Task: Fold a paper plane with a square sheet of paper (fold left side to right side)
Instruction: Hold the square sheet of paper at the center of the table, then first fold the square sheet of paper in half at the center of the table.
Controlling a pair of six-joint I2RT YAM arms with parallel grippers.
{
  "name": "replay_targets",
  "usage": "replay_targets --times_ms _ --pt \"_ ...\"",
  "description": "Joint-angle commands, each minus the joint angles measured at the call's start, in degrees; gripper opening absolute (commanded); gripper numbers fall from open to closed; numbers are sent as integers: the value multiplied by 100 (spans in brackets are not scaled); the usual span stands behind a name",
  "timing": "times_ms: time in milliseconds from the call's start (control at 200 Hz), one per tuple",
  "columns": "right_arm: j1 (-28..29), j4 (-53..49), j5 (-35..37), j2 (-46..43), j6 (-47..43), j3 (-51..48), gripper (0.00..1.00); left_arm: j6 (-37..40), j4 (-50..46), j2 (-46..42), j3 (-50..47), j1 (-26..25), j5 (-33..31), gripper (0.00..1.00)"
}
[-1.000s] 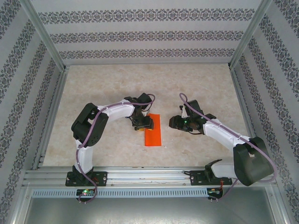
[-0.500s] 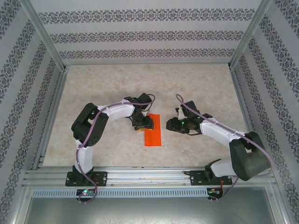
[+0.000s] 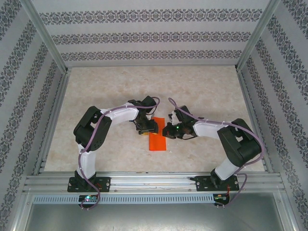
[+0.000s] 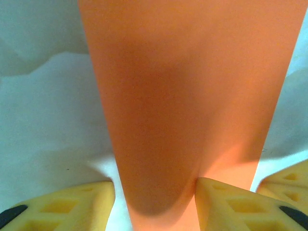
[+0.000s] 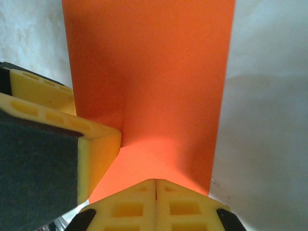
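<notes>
beige marbled tabletop (image 3: 110, 86) is stretching out between patterned walls (image 3: 144, 36), and you are looking at the square sheet of paper (image 3: 157, 140) lying folded into a narrow upright strip just below the middle of the top frame. in the left wrist view the paper (image 4: 192, 96) is running up the frame, flat on the table. your left gripper (image 3: 147, 127) is pressing down at the middle of the strip's left edge; its jaws are standing apart (image 4: 154, 209), one yellow finger (image 4: 72, 207) sitting beside the strip and the other on it. your right gripper (image 3: 168, 130) is meeting the strip's upper right edge, its fingers (image 5: 130, 207) pressed together at the paper's (image 5: 149, 72) near edge. you cannot tell whether paper is being pinched between them.
</notes>
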Motion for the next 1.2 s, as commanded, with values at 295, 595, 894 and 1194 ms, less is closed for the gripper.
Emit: replay_targets --times_ms 295,595,894,1194 --pt "160 -359 331 509 -102 245 0 -16 575 663 -331 -425 295 51" --pt "179 -723 609 704 -208 168 0 -6 617 -298 -568 -247 -100 57" --pt "196 -973 809 727 -317 235 0 260 973 -2006 -1091 71 -551 62" --pt "223 -1040 892 780 -331 249 0 216 2600 -2124 -1668 94 1057 22"
